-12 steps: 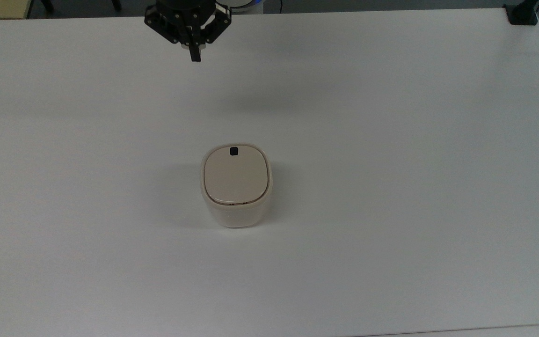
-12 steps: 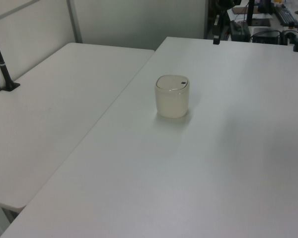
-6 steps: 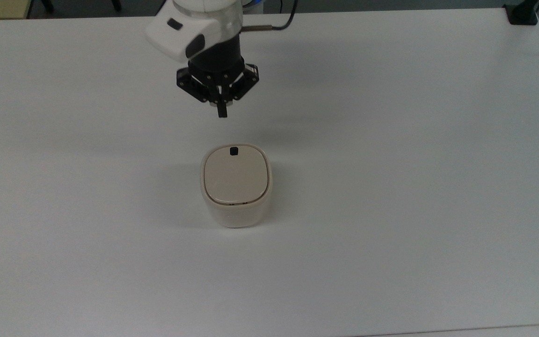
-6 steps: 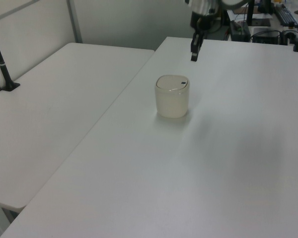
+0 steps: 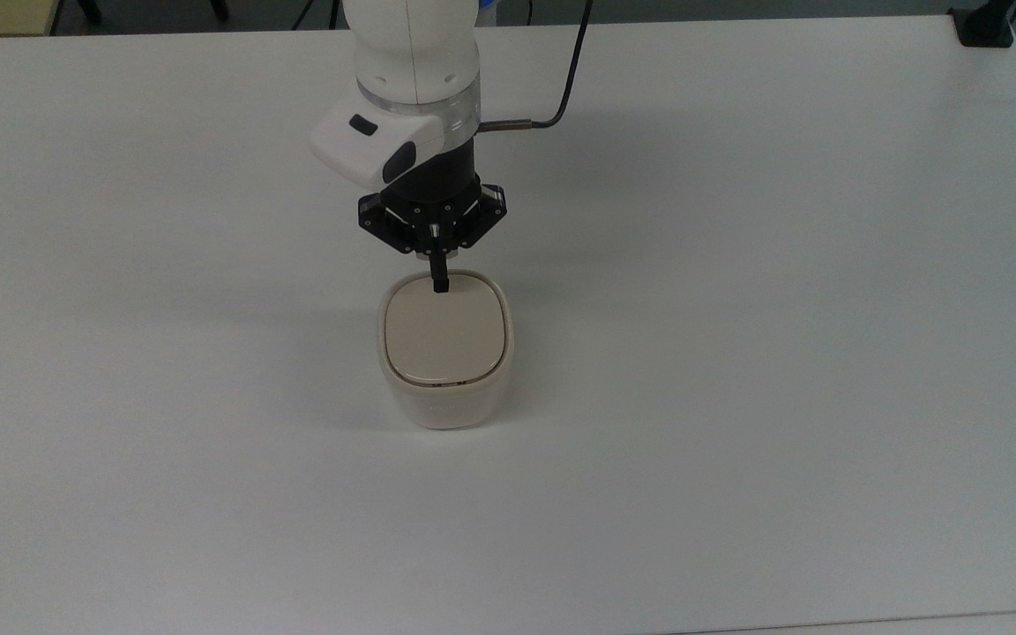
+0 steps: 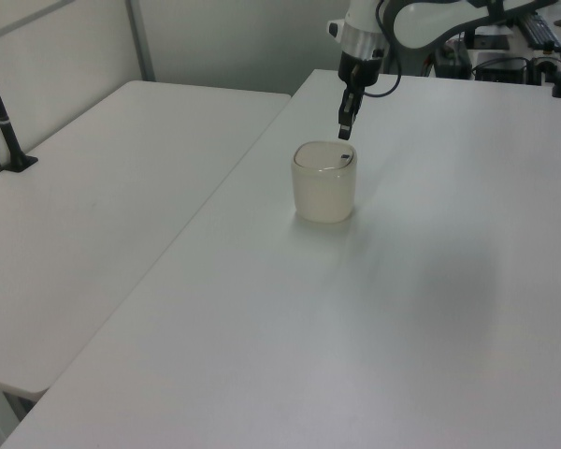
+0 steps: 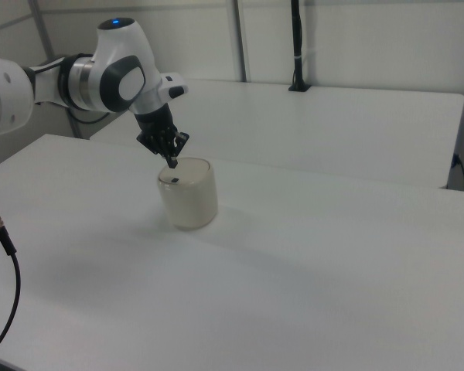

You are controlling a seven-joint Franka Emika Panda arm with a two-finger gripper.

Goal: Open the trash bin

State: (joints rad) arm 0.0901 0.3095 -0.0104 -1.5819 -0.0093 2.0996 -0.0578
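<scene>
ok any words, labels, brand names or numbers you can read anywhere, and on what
None can be read. The trash bin bears only a plain black button, with no lettering. The gripper and the white arm carry no legible marks. The table is blank.

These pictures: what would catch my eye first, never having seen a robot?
A white robot arm reaches in from the top view's upper edge, its black end effector poised over the black button on the lid. That lid tops a small cream trash bin, alone mid-table on a big white table.
</scene>
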